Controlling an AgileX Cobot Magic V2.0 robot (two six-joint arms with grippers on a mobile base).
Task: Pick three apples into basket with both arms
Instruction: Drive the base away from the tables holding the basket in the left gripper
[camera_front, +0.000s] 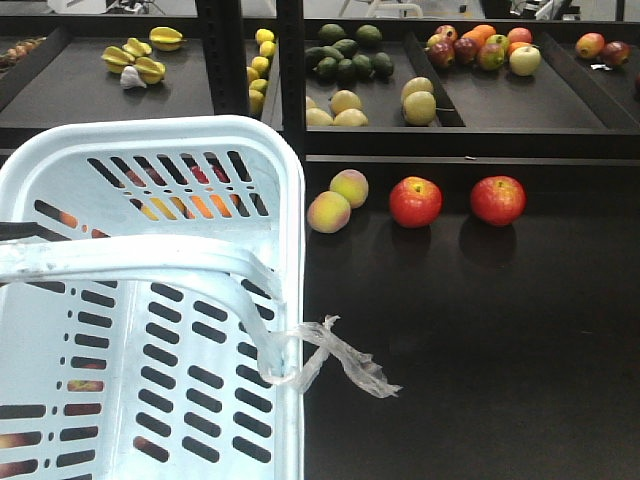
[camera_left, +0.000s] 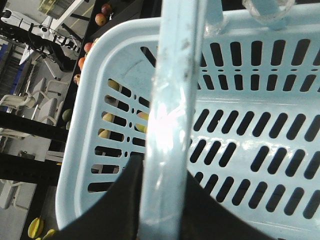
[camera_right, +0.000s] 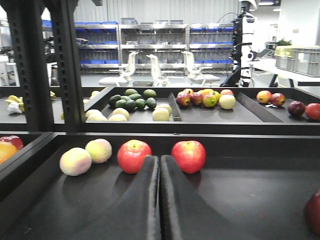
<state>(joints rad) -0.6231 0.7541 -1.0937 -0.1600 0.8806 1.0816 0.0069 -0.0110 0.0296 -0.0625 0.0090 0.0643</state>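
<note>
— Where is everything?
— Basket (camera_front: 200, 125) at eight o'clock, its handle (camera_left: 172, 100) clamped in the left gripper (camera_left: 161, 200). Two red apples (camera_front: 415, 201) at two o'clock on the black shelf (camera_front: 480, 350), beside peaches (camera_front: 330, 212).
— And the right gripper (camera_right: 159, 162)?
— Fingers pressed together, empty, pointing between them. It should open wide, then centre on one apple. Fruit trays (camera_front: 500, 100) and storage racks (camera_right: 150, 30) behind.

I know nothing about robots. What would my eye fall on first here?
The big pale blue basket fills the lower left of the front view, with a wisp of clear film trailing from its handle. To its right, a red apple and a second apple glow side by side on the dark shelf. In the right wrist view, the shut right gripper points between them.
</note>
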